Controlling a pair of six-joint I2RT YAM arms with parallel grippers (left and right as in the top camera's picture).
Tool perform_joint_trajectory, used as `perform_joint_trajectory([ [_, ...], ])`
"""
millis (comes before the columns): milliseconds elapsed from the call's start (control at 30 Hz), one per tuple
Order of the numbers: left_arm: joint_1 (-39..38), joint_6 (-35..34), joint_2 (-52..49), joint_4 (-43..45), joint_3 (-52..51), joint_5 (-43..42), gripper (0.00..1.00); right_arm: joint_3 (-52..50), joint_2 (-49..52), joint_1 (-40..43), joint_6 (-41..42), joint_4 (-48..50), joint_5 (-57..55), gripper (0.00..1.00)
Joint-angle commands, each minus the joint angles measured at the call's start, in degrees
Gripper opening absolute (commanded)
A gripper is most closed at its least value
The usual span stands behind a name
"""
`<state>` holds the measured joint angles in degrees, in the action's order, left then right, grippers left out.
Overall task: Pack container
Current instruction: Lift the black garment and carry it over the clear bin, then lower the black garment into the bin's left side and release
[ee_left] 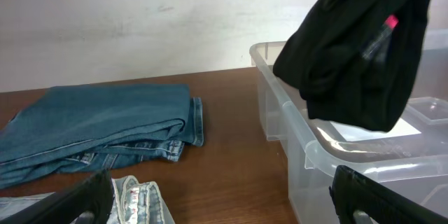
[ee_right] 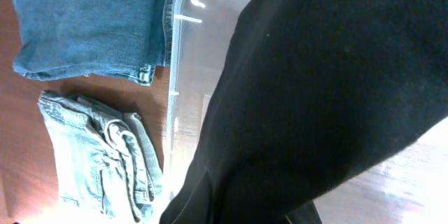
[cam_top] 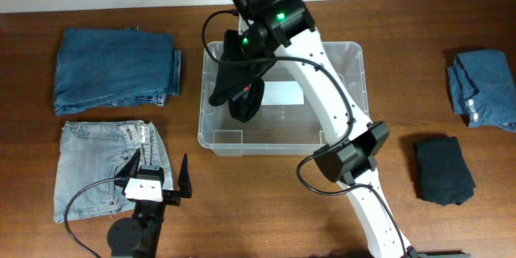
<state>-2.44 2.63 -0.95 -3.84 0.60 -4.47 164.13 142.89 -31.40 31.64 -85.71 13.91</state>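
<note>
The clear plastic container [cam_top: 348, 58] stands at the table's middle, with a white label on its base. A black garment [cam_top: 240, 95] hangs over the container's left half, my right gripper [cam_top: 239, 58] shut on its top. In the right wrist view the black garment [ee_right: 329, 91] hides the fingers, and the container's rim [ee_right: 183, 49] runs beside it. My left gripper [cam_top: 160, 174] sits open and empty at the front left, over the edge of the light jeans [cam_top: 97, 165]. The left wrist view shows the garment [ee_left: 357, 49] dangling above the container's wall [ee_left: 301, 147].
Folded dark blue jeans [cam_top: 113, 68] lie at the back left, the light jeans in front of them. A folded blue garment [cam_top: 484, 87] and a folded dark garment [cam_top: 442, 169] lie on the right. The right arm reaches across the container from the front.
</note>
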Motion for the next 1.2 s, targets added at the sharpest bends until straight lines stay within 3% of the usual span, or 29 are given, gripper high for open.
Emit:
perform_joint_trajectory([
  [0, 0.37, 0.90, 0.28, -0.46, -0.07, -0.22, 0.99, 0.98, 1.03, -0.83, 0.83, 1.36, -0.59, 0.04],
  [367, 0.37, 0.90, 0.28, -0.46, -0.07, -0.22, 1.00, 0.96, 3.52, -0.85, 0.68, 2.62, 0.85, 0.04],
  [500, 0.37, 0.90, 0.28, -0.46, -0.07, -0.22, 0.99, 0.96, 4.85, -0.85, 0.35, 1.25, 0.94, 0.12],
  [600, 0.37, 0.90, 0.28, -0.44, -0.07, -0.22, 0.99, 0.81, 5.84, -0.83, 0.35, -0.81, 0.79, 0.13],
  [900, 0.37, 0.90, 0.28, -0.44, -0.07, -0.22, 1.00, -0.92, 6.67, -0.83, 0.13, -9.42, -9.01, 0.17],
  [933, 0.37, 0.90, 0.26, -0.46, -0.07, -0.22, 0.99, -0.92, 6.67, -0.83, 0.13, -10.03, -9.81, 0.20],
  [967, 0.37, 0.90, 0.28, -0.46, -0.07, -0.22, 0.99, -0.92, 6.67, -0.83, 0.09, -10.93, -10.95, 0.31],
  [1033, 0.37, 0.90, 0.28, -0.46, -0.07, -0.22, 0.99, -0.92, 6.67, -0.83, -2.01, -11.63, -11.58, 0.62],
  [1067, 0.37, 0.90, 0.28, -0.46, -0.07, -0.22, 0.99, -0.98, 6.67, -0.83, -3.04, -11.65, -11.61, 0.71],
  [1167, 0.37, 0.90, 0.28, -0.44, -0.07, -0.22, 0.99, -1.07, 6.67, -0.79, -4.42, -11.63, -11.87, 0.86],
])
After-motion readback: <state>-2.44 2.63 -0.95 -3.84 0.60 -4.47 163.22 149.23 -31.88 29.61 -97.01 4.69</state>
